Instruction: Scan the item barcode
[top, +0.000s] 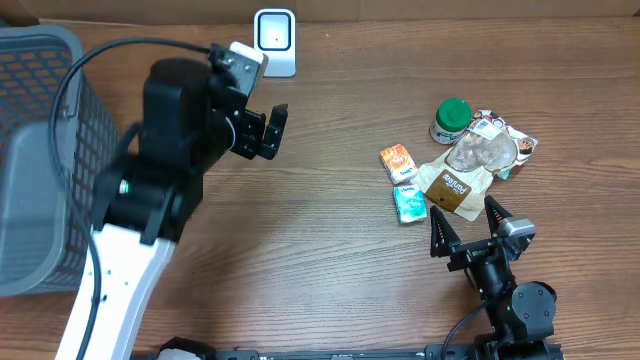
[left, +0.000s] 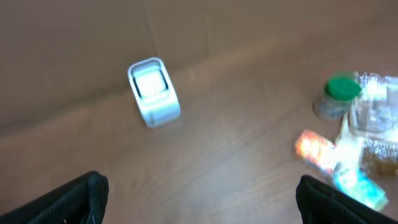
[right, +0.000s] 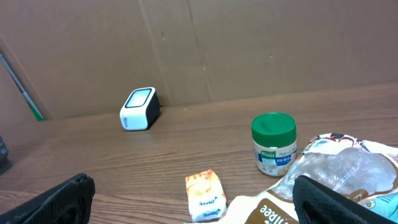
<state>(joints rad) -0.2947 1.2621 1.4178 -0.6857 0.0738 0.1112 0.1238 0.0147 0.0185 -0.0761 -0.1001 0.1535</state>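
Observation:
The white barcode scanner (top: 274, 42) stands at the table's back edge, also seen in the left wrist view (left: 153, 91) and the right wrist view (right: 138, 108). The items lie in a cluster at the right: a green-lidded jar (top: 452, 120), an orange packet (top: 397, 162), a teal packet (top: 409, 203) and a brown and cream bag (top: 450, 190) with a clear window (top: 485, 150). My left gripper (top: 272, 133) hovers open and empty below the scanner, left of the items. My right gripper (top: 463, 212) is open just in front of the brown bag, holding nothing.
A grey mesh basket (top: 40, 150) fills the left side of the table. A cardboard wall (right: 249, 43) runs behind the scanner. Bare wood lies between the scanner and the item cluster.

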